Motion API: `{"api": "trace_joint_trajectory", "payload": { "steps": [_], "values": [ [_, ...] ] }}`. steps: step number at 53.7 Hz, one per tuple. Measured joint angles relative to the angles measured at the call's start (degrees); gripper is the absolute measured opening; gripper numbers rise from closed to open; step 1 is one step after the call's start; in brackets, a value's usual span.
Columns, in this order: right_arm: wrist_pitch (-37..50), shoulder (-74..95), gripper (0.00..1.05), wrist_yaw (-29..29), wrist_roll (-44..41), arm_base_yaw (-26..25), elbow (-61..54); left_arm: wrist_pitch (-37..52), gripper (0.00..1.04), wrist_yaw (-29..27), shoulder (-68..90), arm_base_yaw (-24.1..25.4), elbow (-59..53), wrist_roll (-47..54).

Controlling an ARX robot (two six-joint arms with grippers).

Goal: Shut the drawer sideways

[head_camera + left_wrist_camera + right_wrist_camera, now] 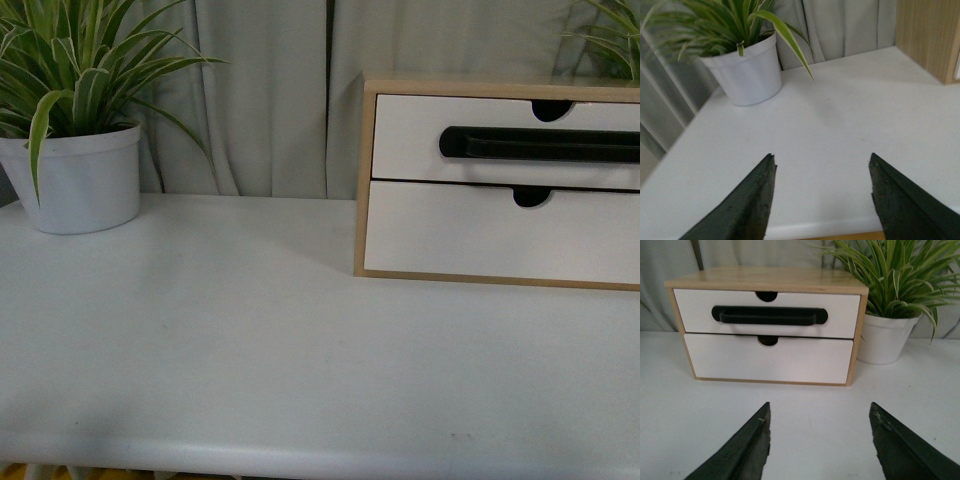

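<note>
The drawer (420,160) is the upper one in a light wood cabinet (365,180) at the right of the table; it has a white front, a long black bar handle (540,145) and a half-round notch in its top edge. It also shows in the right wrist view (695,315) with its handle (767,316). My right gripper (820,412) is open and empty above the table, well short of the cabinet front. My left gripper (822,165) is open and empty over the table's near edge, with the cabinet's wooden side (925,35) far off. Neither arm shows in the front view.
A plain white lower drawer (450,235) sits under the handled one. A potted plant in a white pot (85,180) stands at the table's back left, also in the left wrist view (747,75). Another white-potted plant (885,337) stands right beside the cabinet. Grey curtains hang behind.
</note>
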Motion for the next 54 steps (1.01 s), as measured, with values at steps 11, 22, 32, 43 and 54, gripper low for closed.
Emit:
{"api": "trace_joint_trajectory", "payload": {
  "steps": [11, 22, 32, 43, 54],
  "values": [
    [0.66, -4.11, 0.09, 0.0, 0.94, 0.0, -4.9, -3.5, 0.1, 5.77, -7.63, 5.92, -4.04, -10.93],
    [0.68, -6.6, 0.01, 0.0, 1.07, 0.0, -7.28, -9.94, 0.04, 8.7, -15.02, 8.92, -4.07, -11.63],
    [-4.98, -12.41, 0.01, -0.02, 1.09, 0.0, -8.39, -15.98, 0.04, 14.88, -21.31, 15.56, -4.09, -12.04],
    [-6.67, -16.57, 0.01, -0.02, 1.09, 0.0, -9.51, -20.68, 0.04, 15.52, -26.18, 15.8, -4.09, -12.2],
    [-6.56, -19.1, 0.01, -0.04, 1.11, 0.0, -12.31, -25.29, 0.04, 15.5, -30.8, 15.85, -4.09, -12.22]
  ]
}}
